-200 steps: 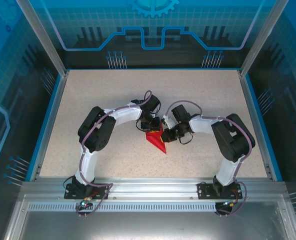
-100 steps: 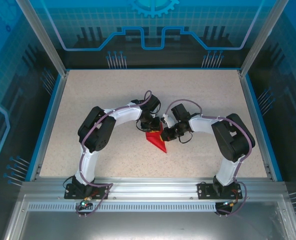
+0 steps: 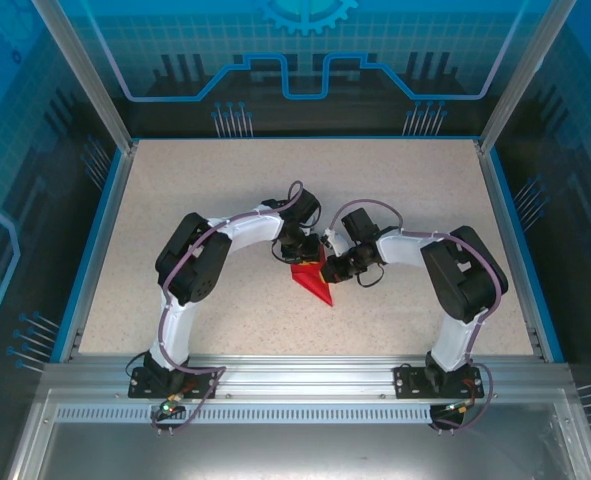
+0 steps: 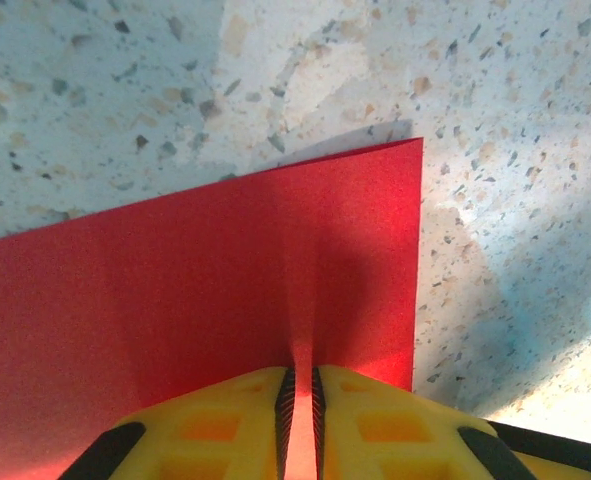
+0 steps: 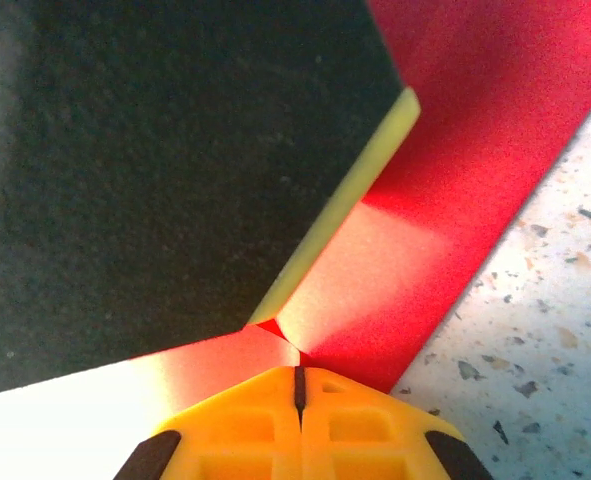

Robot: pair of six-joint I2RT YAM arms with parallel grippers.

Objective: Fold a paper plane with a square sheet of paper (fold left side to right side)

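Observation:
The red paper point(image 3: 311, 281) lies mid-table as a folded pointed shape, tip toward the near edge. My left gripper point(image 3: 305, 254) is at its far end. In the left wrist view the yellow fingers point(image 4: 235, 425) straddle a raised ridge of the red sheet point(image 4: 195, 280), which runs up between them. My right gripper point(image 3: 333, 265) meets the paper from the right. In the right wrist view its yellow fingers point(image 5: 365, 425) are closed tight on the red paper point(image 5: 415, 230) where two creased layers meet; a yellow edge of my left gripper shows there.
The speckled tabletop point(image 3: 225, 190) is bordered by a blue rim point(image 3: 95, 250) and clear enclosure walls. Both arms bend inward so their wrists nearly touch over the paper. A dark body point(image 5: 155, 150) covers the upper left of the right wrist view.

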